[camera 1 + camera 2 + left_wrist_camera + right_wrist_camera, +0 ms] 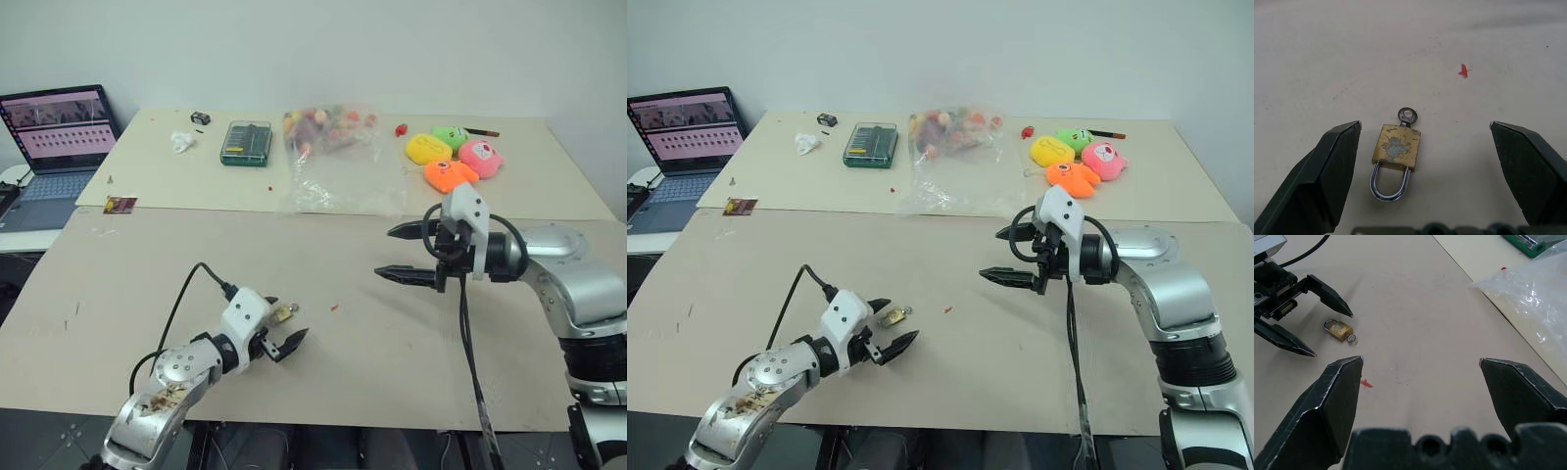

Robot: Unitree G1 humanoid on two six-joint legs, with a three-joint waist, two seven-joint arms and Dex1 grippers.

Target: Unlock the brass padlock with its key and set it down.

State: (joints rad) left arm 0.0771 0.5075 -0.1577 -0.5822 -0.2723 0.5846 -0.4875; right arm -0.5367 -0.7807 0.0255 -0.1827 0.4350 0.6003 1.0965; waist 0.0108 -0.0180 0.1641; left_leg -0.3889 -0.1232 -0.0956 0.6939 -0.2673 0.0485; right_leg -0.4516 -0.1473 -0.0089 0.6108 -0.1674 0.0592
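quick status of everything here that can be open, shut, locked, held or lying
brass padlock: lying flat on the table, shackle seated in the body, not held
key: in the padlock's keyhole
left gripper: open, its fingers either side of the padlock
right gripper: open, empty, above the table
laptop: open, screen lit

The brass padlock (283, 313) lies on the table (147, 284) between the left tool's (284, 332) spread fingers.

Laptop (61, 132), plush toys (454, 157), candy bag (333, 147)

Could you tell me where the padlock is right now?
The padlock lies flat on the near table, between the open left tool's fingers, key in it.
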